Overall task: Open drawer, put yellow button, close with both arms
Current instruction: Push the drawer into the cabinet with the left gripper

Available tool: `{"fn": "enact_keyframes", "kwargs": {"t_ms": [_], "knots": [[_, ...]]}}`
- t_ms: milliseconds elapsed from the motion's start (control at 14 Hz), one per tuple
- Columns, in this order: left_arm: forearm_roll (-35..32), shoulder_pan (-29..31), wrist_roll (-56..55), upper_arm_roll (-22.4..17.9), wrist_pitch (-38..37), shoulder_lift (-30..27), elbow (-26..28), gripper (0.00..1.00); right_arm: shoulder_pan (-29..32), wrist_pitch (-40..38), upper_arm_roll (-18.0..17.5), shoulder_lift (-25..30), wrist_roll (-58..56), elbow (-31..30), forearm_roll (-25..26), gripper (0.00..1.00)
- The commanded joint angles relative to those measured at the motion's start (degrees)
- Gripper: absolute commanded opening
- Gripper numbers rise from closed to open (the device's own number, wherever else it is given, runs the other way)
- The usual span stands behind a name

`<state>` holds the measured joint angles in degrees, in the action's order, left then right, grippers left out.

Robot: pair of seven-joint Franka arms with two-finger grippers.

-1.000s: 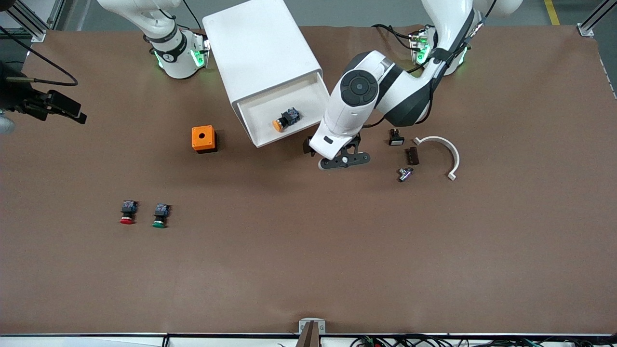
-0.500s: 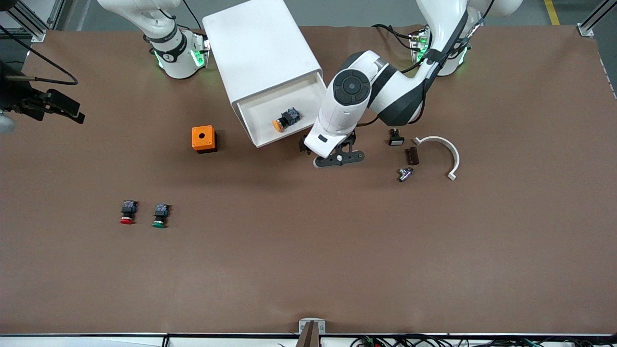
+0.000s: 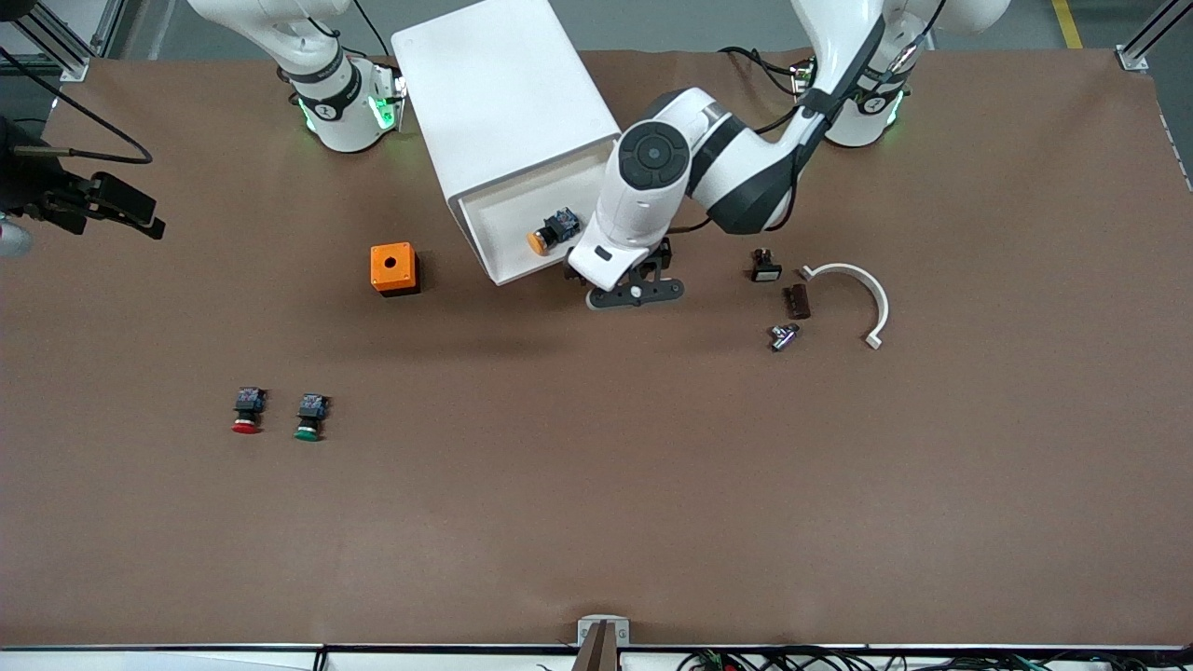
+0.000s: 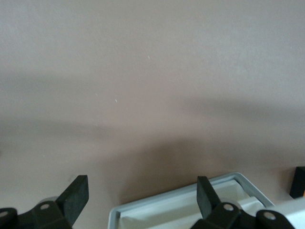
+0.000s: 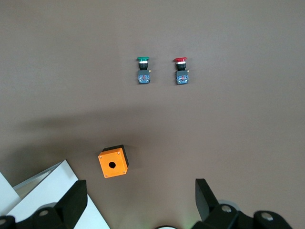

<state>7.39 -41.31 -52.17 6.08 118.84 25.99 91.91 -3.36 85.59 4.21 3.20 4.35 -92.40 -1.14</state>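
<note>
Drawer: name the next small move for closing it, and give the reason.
Probably ease the left gripper, fingers open, against the front of the drawer and push it in. The yellow button already lies inside, the drawer stands open, and that gripper is at its front corner.

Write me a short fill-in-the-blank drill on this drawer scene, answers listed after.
1. The yellow button lies inside the open ____ of the white cabinet.
2. The left gripper, fingers spread, hangs by the drawer's ____ corner.
3. The cap of the button beside the red button is ____.
4. The orange box has a round ____ in its top.

Missing words: drawer; front; green; hole
</note>
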Motion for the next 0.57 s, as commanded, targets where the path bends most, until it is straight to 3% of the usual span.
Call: {"fn": "enact_keyframes", "kwargs": {"t_ms": [0, 500], "knots": [[-0.5, -2.2, -2.2, 0.1, -0.6, 0.9, -1.2, 1.0, 0.0, 0.3, -0.4, 0.4, -0.5, -0.1, 0.7, 1.0], [-0.2, -8.4, -8.5, 0.4, -3.0, 0.6, -1.1, 1.0, -0.2, 0.3, -0.5, 0.1, -0.4, 0.7, 0.9, 1.0]]}}
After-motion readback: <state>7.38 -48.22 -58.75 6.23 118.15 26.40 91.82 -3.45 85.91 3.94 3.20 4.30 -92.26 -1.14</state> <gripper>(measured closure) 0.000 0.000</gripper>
